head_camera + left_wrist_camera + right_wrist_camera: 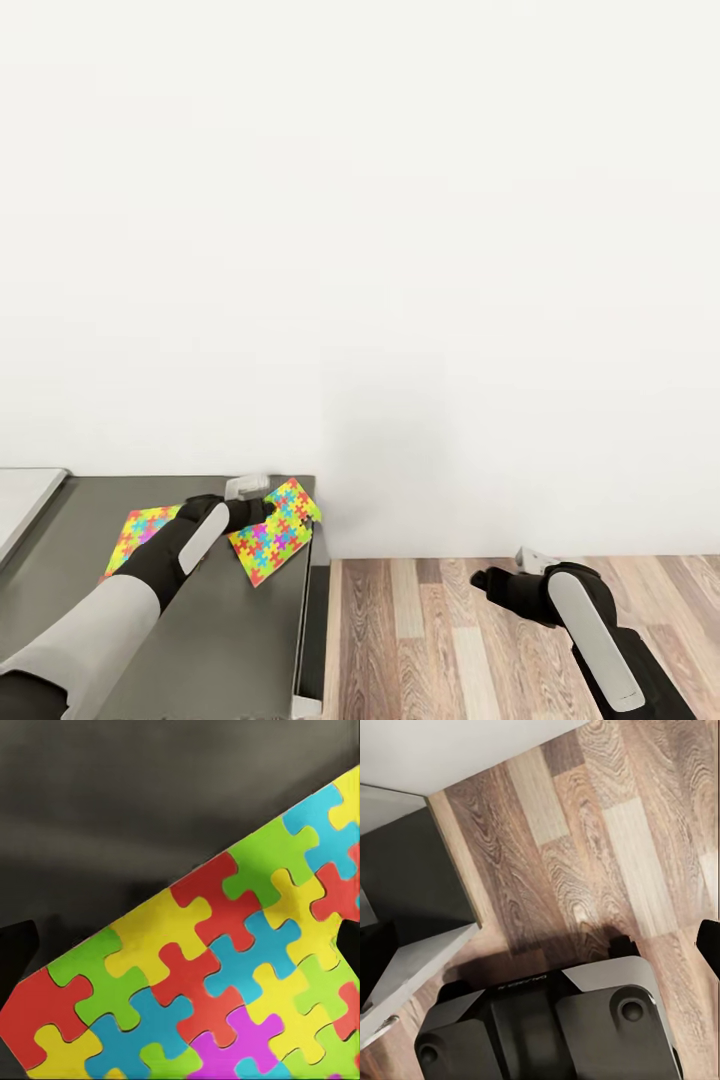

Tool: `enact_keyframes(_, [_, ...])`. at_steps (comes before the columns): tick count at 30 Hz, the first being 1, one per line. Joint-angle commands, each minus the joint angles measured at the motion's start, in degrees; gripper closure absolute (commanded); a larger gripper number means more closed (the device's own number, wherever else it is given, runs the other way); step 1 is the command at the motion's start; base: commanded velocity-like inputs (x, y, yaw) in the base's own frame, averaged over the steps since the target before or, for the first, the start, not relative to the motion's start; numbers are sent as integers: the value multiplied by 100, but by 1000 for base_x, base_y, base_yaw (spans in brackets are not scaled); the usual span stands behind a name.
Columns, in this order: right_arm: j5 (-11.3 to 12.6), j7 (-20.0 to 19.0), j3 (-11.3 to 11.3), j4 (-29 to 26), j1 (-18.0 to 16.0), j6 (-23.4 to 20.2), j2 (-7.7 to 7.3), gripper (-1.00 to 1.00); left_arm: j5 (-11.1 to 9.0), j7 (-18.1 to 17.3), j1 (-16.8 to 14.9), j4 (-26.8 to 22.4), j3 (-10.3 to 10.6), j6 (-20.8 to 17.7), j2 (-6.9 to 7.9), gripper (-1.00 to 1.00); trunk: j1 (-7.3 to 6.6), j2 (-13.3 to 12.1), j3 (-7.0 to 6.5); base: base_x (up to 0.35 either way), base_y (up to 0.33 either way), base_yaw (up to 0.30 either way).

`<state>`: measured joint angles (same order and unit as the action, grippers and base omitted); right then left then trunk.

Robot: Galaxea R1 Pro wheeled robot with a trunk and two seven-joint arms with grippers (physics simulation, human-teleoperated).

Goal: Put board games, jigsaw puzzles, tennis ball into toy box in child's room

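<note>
White wall rises behind the dark grey tabletop (230,630), where two jigsaw puzzles lie: one (140,532) beside my left arm, the other (280,535) at the corner under my left pincer (262,505), fingers spread over it. My right pincer (482,577) hangs over the wood floor (420,640); I cannot tell its state.

No word, number or brand can be made out anywhere. The one trace of lettering is a faint pale marking on the robot's dark base (521,982), at the lower middle of the right wrist view (too small and blurred to read). The jigsaw puzzles (277,530) carry only plain coloured pieces, no print.
</note>
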<state>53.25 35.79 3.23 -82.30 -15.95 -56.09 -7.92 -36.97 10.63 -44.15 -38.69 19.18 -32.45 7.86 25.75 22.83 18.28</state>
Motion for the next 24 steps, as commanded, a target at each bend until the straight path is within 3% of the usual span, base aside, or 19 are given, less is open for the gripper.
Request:
enact_keyframes(1, [54, 60, 11, -5, -5, -8, -6, -100, -93, 54, 2, 21, 42, 1, 6, -100, 3, 9, 13, -73, -134, 0])
enact_keyframes(4, [54, 60, 11, -5, -5, -8, -7, -100, 45, 54, 2, 3, 42, 2, 5, -100, 3, 9, 13, -34, -65, 0])
enact_keyframes(14, [56, 60, 11, -5, -4, -7, -7, -100, 231, 54, 2, -22, 42, 1, 5, -100, 3, 9, 13, -47, -63, 0])
enact_keyframes(19, [57, 60, 11, -5, -5, -8, -7, -100, 584, 54, 2, -60, 42, 2, 5, -100, 3, 9, 13, -53, -148, 0])
enact_keyframes(20, [58, 60, 11, -5, -5, -8, -7, -100, -434, 54, 2, 37, 42, 2, 5, -100, 3, 9, 13, -47, -139, 0])
enact_keyframes(24, [58, 60, 11, -5, -5, -8, -7, -100, -434, 54, 2, 37, 42, 1, 5, -100, 3, 9, 13, -86, -146, 0])
